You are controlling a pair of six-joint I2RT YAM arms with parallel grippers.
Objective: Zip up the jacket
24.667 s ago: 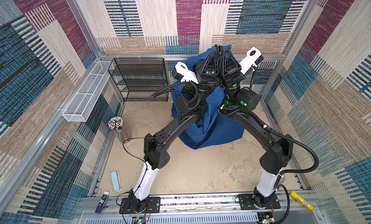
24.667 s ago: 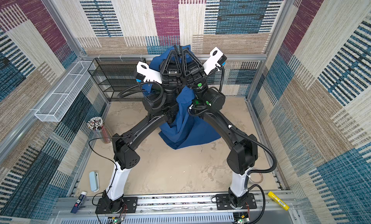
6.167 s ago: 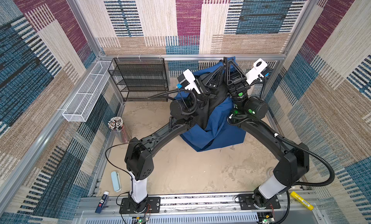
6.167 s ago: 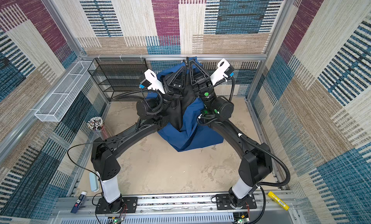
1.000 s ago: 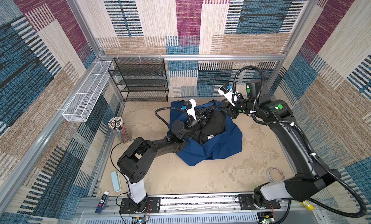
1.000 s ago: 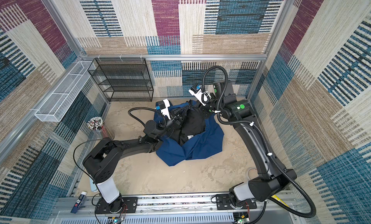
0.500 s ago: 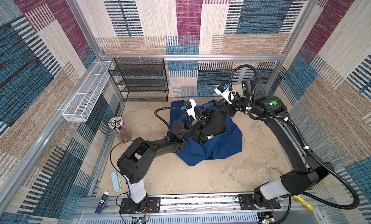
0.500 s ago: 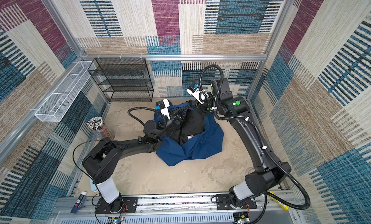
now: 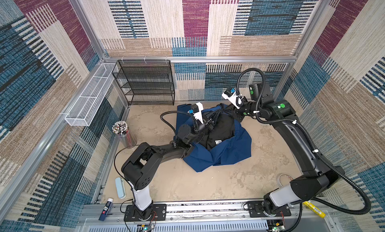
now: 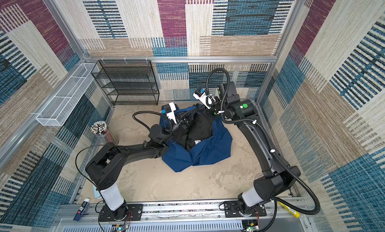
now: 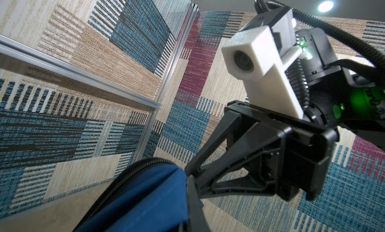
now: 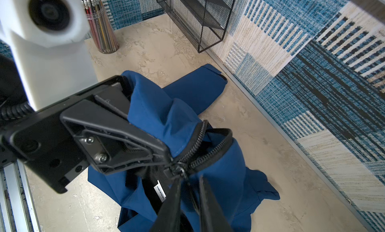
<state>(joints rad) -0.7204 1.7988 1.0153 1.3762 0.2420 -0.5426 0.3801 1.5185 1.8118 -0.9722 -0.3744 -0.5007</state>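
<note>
The navy blue soft jacket (image 9: 229,156) (image 10: 208,154) lies heaped at the middle of the beige mottled desk (image 9: 187,185), toward its back edge. Its black lining faces up and its top peak is lifted between the two grippers. The left gripper (image 9: 218,111) (image 10: 194,112) reaches in from the left with its fingers (image 12: 116,133) pressed together on the blue front edge, just beside the black zipper (image 12: 210,151). The right gripper (image 9: 228,109) (image 12: 190,179) meets the same peak from the right. Its fingers (image 12: 208,206) stand a narrow gap apart around the zipper slider (image 12: 180,171); the tips are blurred, and I cannot tell whether they pinch the pull

Only the right wrist view shows the two rows of teeth joined at the slider and parted beyond it. The left wrist view shows mostly walls, plus a blue fold (image 11: 145,199) edged with zipper and the right gripper (image 11: 188,174) against it. The top views alone show the spread of the whole heap

Six seconds ago both arms held the jacket high in front of the back wall (image 9: 208,43); now it has sunk to the desk. Over the last second the right gripper has drawn in closer to the left one
</note>
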